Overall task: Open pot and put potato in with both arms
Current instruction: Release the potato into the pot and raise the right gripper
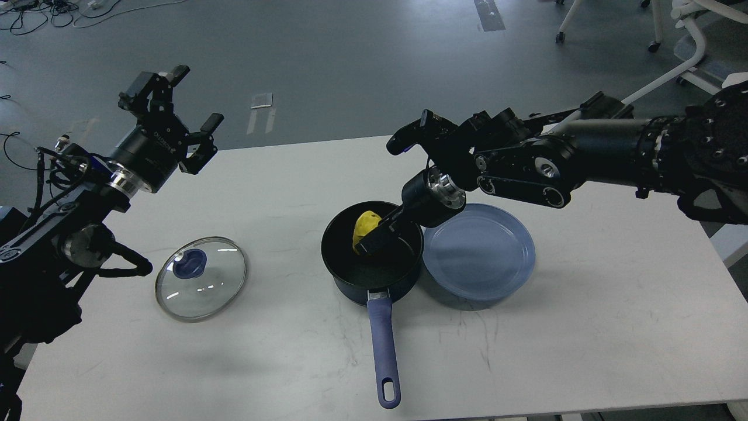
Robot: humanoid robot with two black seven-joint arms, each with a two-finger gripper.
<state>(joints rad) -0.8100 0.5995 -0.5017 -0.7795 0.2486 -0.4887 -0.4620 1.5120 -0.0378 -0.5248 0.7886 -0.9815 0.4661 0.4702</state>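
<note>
The pot (350, 275) stands open at the table's middle, its long purple-blue handle (385, 345) pointing toward me. The yellow potato (363, 224) is inside the pot, by the far wall. My right gripper (376, 238) reaches down into the pot and touches the potato's right side. Its fingers are dark and cannot be told apart. The glass lid (200, 279) with its blue knob (190, 263) lies flat on the table to the left of the pot. My left gripper (175, 105) is open and empty, raised above the table's far left edge.
A flat blue plate (479, 252) lies against the pot's right side, under my right wrist. The white table (584, 327) ends close to the handle's tip at the front. White chair legs (672, 35) stand on the floor at the far right.
</note>
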